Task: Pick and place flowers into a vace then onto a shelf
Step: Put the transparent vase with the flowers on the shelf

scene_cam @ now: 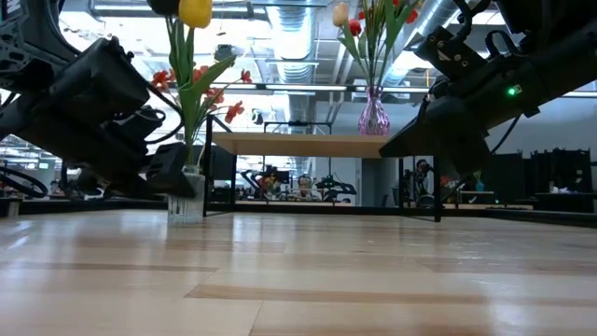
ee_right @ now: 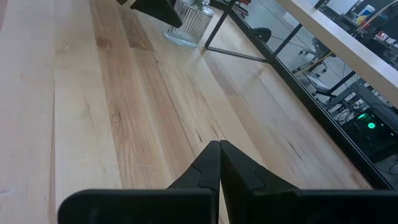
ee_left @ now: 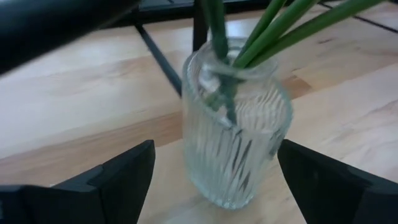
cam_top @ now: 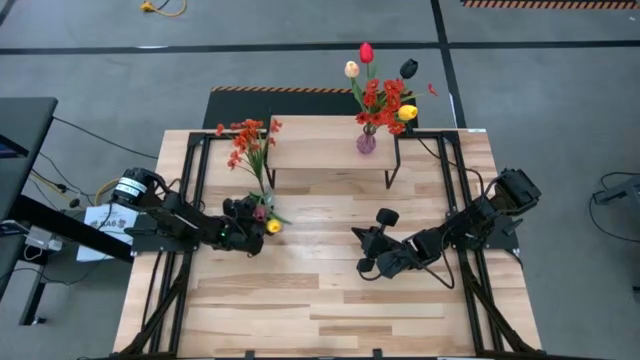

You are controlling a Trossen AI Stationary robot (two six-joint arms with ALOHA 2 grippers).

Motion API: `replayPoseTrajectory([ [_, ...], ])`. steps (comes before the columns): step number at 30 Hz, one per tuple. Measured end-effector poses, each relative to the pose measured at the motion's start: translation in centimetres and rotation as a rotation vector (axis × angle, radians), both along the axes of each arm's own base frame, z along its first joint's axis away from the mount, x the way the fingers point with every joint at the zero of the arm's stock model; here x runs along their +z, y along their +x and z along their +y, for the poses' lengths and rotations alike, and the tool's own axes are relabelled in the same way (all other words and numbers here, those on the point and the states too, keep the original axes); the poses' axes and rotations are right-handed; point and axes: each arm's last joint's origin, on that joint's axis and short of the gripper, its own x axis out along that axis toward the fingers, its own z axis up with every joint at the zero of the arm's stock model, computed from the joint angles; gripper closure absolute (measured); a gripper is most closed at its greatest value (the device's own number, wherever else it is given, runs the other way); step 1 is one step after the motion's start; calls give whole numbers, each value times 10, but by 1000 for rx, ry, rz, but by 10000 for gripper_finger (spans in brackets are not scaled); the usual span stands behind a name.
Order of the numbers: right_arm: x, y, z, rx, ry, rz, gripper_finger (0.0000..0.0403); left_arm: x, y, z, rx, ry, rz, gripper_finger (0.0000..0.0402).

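A clear ribbed glass vase point(ee_left: 236, 143) stands by its base on the slatted table point(cam_top: 330, 300). It holds green stems with red-orange sprays point(cam_top: 245, 135) and a yellow tulip point(cam_top: 272, 227). My left gripper point(ee_left: 216, 162) is open, level at the vase, with a finger on either side of its body; I see no plain touch. On the shelf point(cam_top: 330, 150) stands a pink vase point(cam_top: 367, 142) with red, cream, yellow and dark tulips. My right gripper point(ee_right: 219, 149) is shut and holds nothing, hovering over the table's middle point(cam_top: 360, 250), right of the clear vase.
The shelf's black legs point(scene_cam: 206, 168) stand just behind the clear vase point(scene_cam: 187, 196). Its plank top point(scene_cam: 317, 145) is bare left of the pink vase point(scene_cam: 373, 117). The near half of the table is bare wood. Black frame rails point(cam_top: 195, 180) run along both table sides.
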Motion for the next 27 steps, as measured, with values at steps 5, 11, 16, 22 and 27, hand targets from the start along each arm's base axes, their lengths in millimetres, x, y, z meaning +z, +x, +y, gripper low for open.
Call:
replayPoseTrajectory([
  [5,0,0,0,0,0,0,403,-3,-5,1,32,-27,0,74],
  [11,0,0,0,0,0,0,403,-4,-6,1,38,-30,6,74],
  [16,0,0,0,0,0,0,403,-7,-11,1,42,-82,36,75],
  [22,0,0,0,0,1,-1,403,-8,-13,-2,47,-87,20,75],
  [27,0,0,0,0,3,-5,403,-3,-7,-4,55,-39,-4,75],
])
